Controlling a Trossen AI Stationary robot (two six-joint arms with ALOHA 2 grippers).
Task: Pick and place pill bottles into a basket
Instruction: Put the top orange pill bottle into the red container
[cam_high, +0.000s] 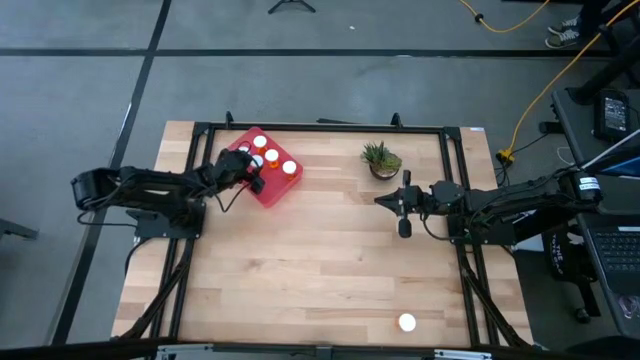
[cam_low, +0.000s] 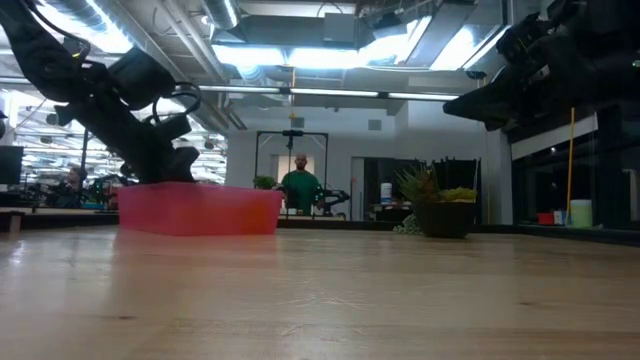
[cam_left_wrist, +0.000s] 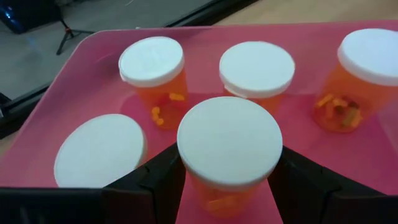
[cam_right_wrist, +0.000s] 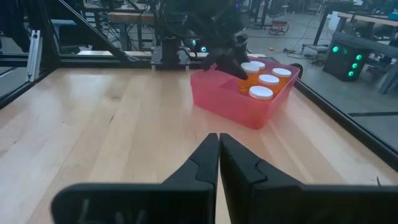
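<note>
Left gripper (cam_left_wrist: 229, 186) pinching pill bottle (cam_left_wrist: 229, 149) over basket (cam_high: 283, 187), table's 11 o'clock; release may topple neighbours. Right gripper (cam_right_wrist: 219, 155) pressed together, idle.

A robotics lab or workshop: a pale wooden table (cam_high: 320, 270) in a black metal frame (cam_high: 330, 127) stands on grey concrete floor (cam_high: 330, 80), with a yellow cable (cam_high: 545, 95) trailing at two o'clock. Beyond it run ceiling strip lights (cam_low: 290, 55), cluttered workbenches (cam_right_wrist: 124, 18) and a distant person in green (cam_low: 300, 188).
</note>
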